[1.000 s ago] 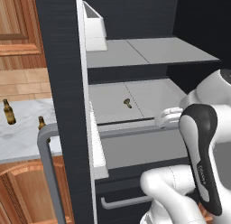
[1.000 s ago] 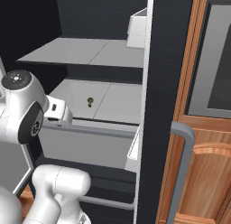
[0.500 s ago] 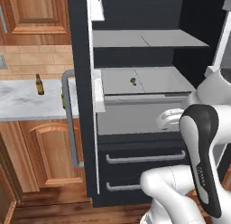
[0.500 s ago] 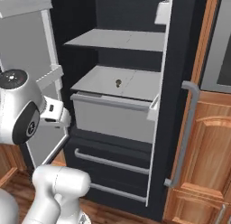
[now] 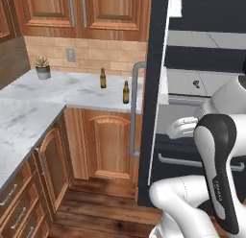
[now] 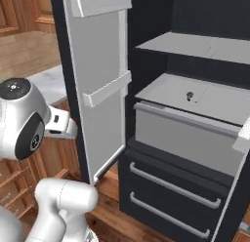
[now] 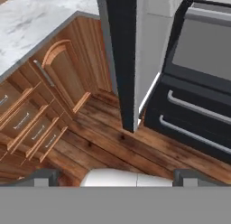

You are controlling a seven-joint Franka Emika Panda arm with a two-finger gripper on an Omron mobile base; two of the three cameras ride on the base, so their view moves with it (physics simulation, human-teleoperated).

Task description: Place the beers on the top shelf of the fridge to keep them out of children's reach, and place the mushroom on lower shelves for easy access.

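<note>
Your gripper (image 7: 115,175) hangs wide open and empty, mushroom (image 6: 189,95) sits on a lower shelf (image 6: 215,100), so square up on the 2 beers (image 5: 126,92) at 10 o'clock on the counter (image 5: 57,90).

Warm wooden cabinets (image 5: 91,9) hang above a tan tile backsplash (image 5: 81,57). A marble counter (image 5: 43,100) turns the corner left, perhaps holding a small potted plant (image 5: 43,68). Dark plank floor (image 7: 117,151) below.

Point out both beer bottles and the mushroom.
Far beer bottle (image 5: 103,78), left base view, on its body.
Near beer bottle (image 5: 126,93), left base view, on its body.
Mushroom (image 6: 189,95), right base view, on its cap.
</note>
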